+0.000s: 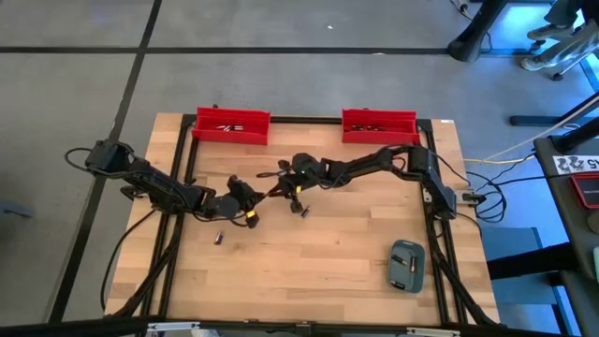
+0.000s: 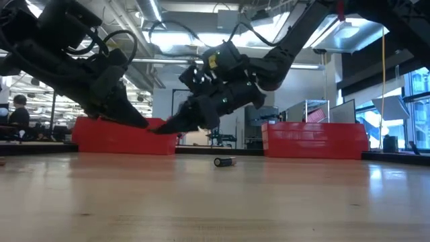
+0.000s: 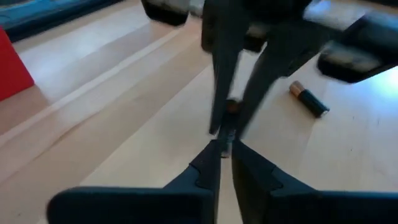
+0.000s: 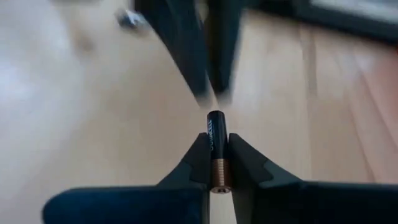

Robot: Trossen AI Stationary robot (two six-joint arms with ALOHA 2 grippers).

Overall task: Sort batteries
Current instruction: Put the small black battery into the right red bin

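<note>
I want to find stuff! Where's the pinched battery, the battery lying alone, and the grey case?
pinched battery [image 4: 215, 146], right wrist view, black body.
lying battery [image 2: 224, 161], low view, middle.
grey case [image 1: 406, 265], high view, lid.

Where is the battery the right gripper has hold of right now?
The battery is clamped between the right gripper's fingers, near the table's middle in the high view, tip to tip with the left gripper, in front of the two red bins.
</note>
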